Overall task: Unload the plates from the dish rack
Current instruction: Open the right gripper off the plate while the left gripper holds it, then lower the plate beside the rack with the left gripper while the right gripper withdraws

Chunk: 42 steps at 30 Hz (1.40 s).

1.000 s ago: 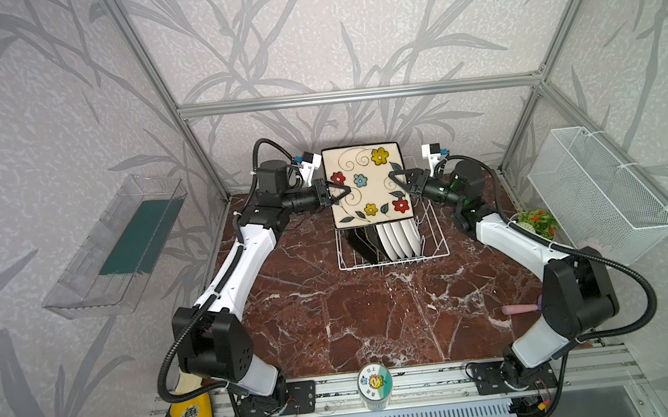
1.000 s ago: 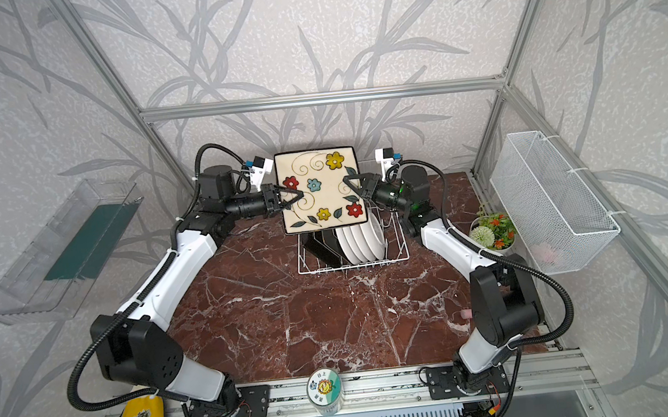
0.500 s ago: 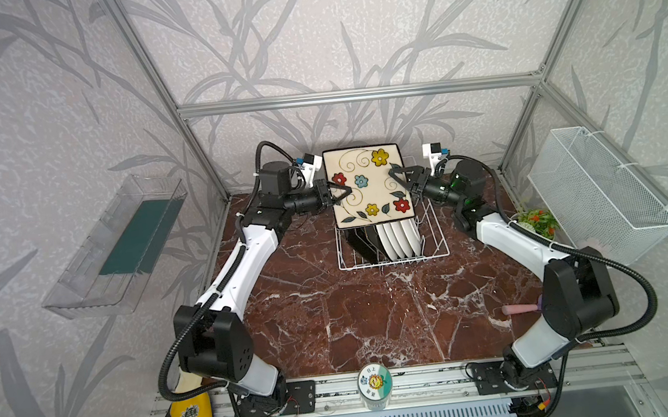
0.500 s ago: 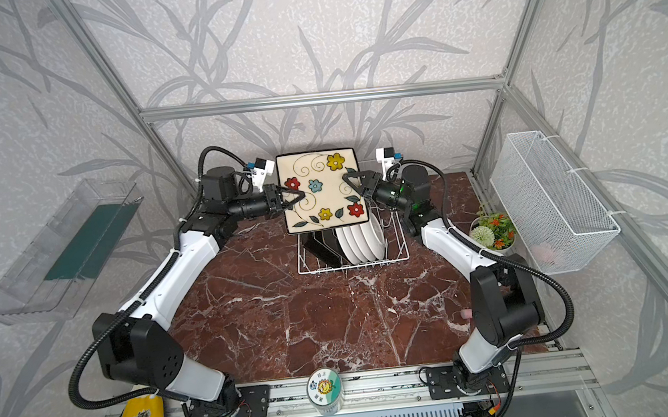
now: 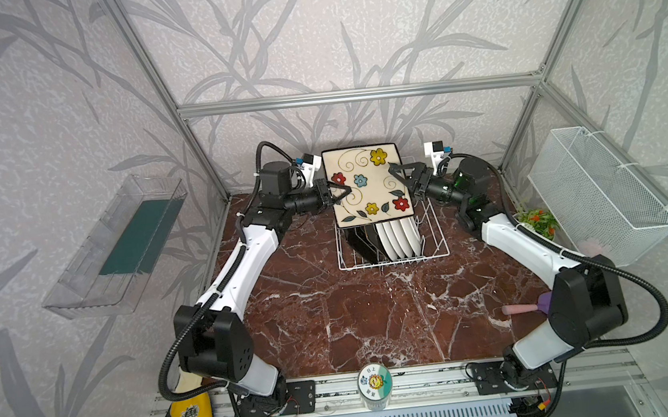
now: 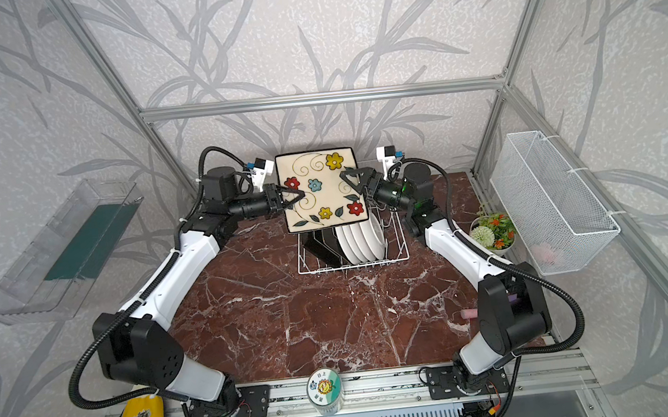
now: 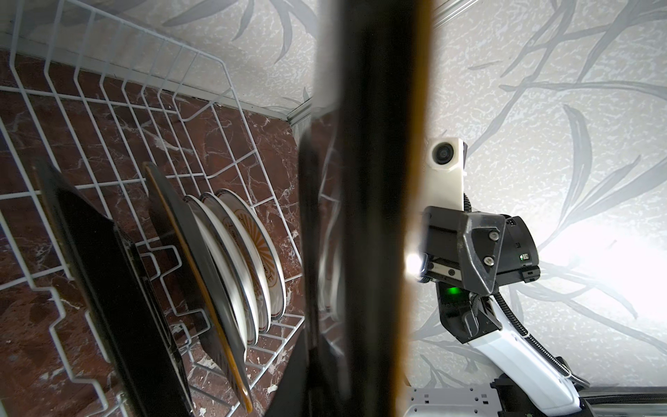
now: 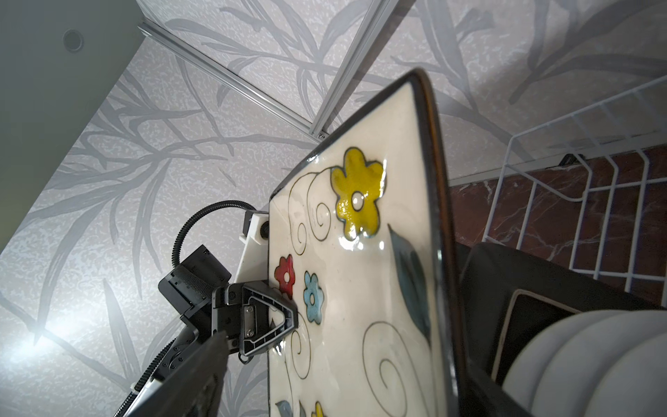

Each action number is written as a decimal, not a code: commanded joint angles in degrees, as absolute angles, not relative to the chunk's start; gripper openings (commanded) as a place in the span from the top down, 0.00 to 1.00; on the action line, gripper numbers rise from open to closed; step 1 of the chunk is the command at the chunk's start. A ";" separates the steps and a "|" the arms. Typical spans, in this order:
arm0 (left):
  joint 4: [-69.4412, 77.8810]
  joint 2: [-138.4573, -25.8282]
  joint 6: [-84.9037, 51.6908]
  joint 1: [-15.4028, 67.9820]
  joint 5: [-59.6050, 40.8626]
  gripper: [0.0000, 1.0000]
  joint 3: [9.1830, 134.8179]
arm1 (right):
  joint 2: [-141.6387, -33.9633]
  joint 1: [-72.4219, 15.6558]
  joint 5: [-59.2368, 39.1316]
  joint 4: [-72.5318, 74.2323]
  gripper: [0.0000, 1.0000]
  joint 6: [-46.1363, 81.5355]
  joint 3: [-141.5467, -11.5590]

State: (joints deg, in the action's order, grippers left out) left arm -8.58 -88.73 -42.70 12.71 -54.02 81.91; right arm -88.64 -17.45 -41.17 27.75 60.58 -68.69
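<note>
A rounded-square plate with a cream flower-and-swirl face [image 5: 367,185] [image 6: 322,189] hangs upright above the white wire dish rack [image 5: 435,233] [image 6: 395,258]. My left gripper [image 5: 343,194] [image 6: 300,196] is shut on its left edge; in the right wrist view one of its fingers [image 8: 281,321] presses the plate's face [image 8: 361,289]. My right gripper [image 5: 394,174] [image 6: 348,181] stands open, its jaws spread around the plate's right edge without clamping it. In the rack stand several round white plates [image 5: 399,234] [image 7: 245,252] and black-backed square plates [image 5: 362,240] [image 7: 108,270].
A white mesh basket [image 5: 598,192] hangs on the right wall, with a small potted plant [image 5: 536,221] below it. A pink and purple object [image 5: 521,308] lies by the right arm's base. A jar [image 5: 375,383] and a yellow glove [image 5: 189,415] sit at the front rail.
My right gripper has opened and let go of the plate's right edge. The left gripper has stayed shut on the left edge, and the plate has barely moved.
</note>
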 commanded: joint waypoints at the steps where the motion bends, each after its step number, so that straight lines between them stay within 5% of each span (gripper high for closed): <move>1: 1.52 -86.13 -43.34 12.74 -56.69 1.00 85.44 | -85.65 -17.31 -41.05 23.89 0.03 56.33 -71.35; 34: -39.44 -84.95 -16.26 6.80 -42.52 1.00 112.12 | -71.82 -19.35 -42.81 -11.60 0.01 20.15 -73.74; 42: -43.03 -83.75 -15.14 2.87 -38.84 1.00 112.32 | -70.41 -23.40 -35.37 -20.94 0.01 9.83 -76.53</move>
State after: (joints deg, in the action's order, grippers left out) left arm -48.51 -88.42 -16.75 4.38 -38.17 108.64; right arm -72.44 -22.48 -38.61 -16.14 15.77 -73.82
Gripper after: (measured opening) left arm 0.157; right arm 0.991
